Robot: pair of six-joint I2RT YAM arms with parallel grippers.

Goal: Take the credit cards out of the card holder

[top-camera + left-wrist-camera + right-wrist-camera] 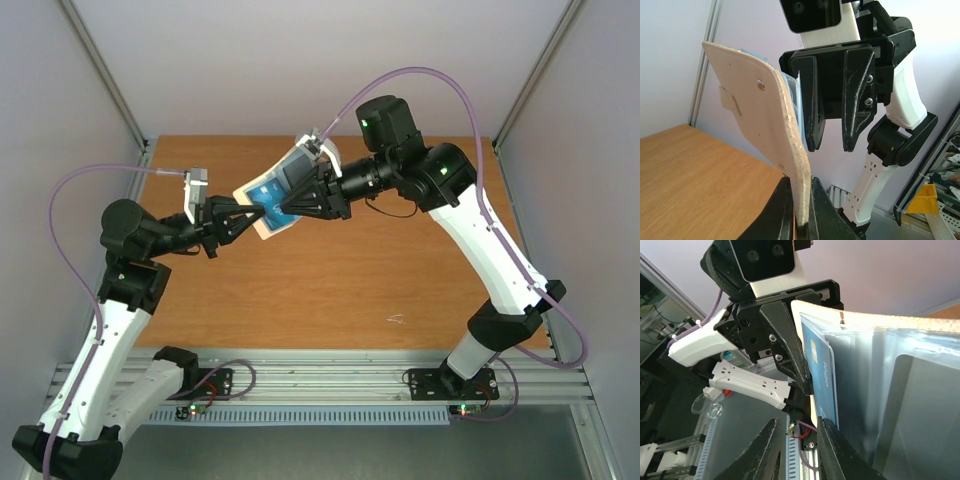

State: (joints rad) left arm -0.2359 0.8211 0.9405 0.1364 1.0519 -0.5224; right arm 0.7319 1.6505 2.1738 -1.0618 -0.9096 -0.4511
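Observation:
The card holder [272, 190] is held up in the air over the table's back left, open, with its clear pockets facing my right arm. My left gripper [252, 217] is shut on its lower edge. In the left wrist view the fingers [777, 215] clamp the beige back panel [752, 110]. A bright blue card [822, 372] sits in the end pocket of the holder [900, 390]. My right gripper [799, 450] is open, one finger beside the blue card's edge, with nothing between the jaws. A dark rectangle [298, 170] shows on the upper panel. I cannot make out the teal card.
The wooden table [350, 290] lies below both arms. A small white scrap [397, 320] is near its front right. Grey walls and metal posts close in the sides and back. A slotted metal rail [330, 385] runs along the near edge.

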